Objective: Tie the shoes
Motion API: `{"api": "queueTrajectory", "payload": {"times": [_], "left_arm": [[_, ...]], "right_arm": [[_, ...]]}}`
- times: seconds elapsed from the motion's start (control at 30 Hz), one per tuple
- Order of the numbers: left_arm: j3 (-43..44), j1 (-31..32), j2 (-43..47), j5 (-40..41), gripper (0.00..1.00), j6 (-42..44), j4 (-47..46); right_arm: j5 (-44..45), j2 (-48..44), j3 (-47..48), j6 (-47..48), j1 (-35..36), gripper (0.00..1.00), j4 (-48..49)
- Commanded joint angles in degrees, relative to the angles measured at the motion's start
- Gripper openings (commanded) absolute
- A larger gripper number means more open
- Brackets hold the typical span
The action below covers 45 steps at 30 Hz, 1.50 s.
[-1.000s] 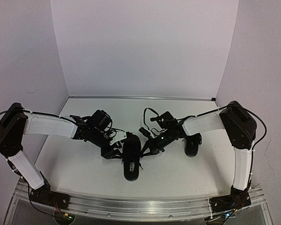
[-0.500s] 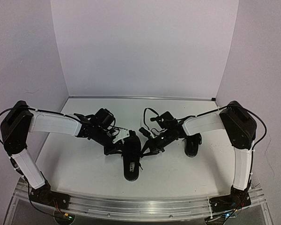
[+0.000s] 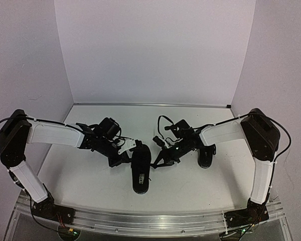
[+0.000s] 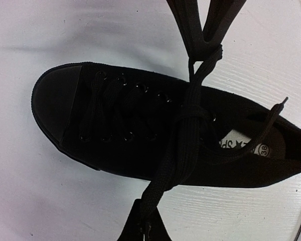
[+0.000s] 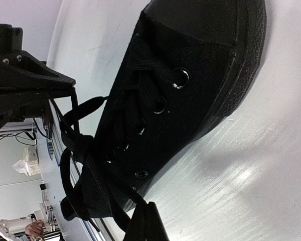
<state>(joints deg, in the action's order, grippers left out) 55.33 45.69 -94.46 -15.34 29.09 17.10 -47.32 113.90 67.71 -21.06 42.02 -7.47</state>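
While the left gripper (image 4: 143,221) pinches the lace (image 4: 185,135) and the right gripper (image 5: 146,213) is clamped on it opposite, it crosses the shoe (image 3: 140,173), mid-table (image 3: 90,175); second shoe (image 3: 206,156) lies further right.

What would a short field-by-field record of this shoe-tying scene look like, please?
Middle shoe: flat on the table, label showing inside
Laces: knotted in a bow over the shoe's middle, two loops drawn out
Left gripper: jaws shut on one lace loop
Right gripper: jaws shut on the opposite loop
Second shoe: further right on the table, not held
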Motion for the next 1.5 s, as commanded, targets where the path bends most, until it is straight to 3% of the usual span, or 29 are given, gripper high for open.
{"api": "queueTrajectory", "payload": {"times": [0.0, 0.6, 1.47], "left_arm": [[-0.53, -0.43, 2.57, 3.97, 0.0, -0.72, 1.48], [-2.93, -1.32, 3.24, 11.28, 0.0, -1.47, 2.9], [-4.24, -2.51, 2.58, 12.64, 0.0, -2.13, 2.92]], "right_arm": [[2.62, -2.76, -1.37, 0.24, -0.49, 0.0, -0.56], [7.02, -5.05, -6.1, 1.81, -2.54, 0.0, -3.39], [9.61, -5.89, -9.26, 2.16, -3.57, 0.0, -3.76]]}}
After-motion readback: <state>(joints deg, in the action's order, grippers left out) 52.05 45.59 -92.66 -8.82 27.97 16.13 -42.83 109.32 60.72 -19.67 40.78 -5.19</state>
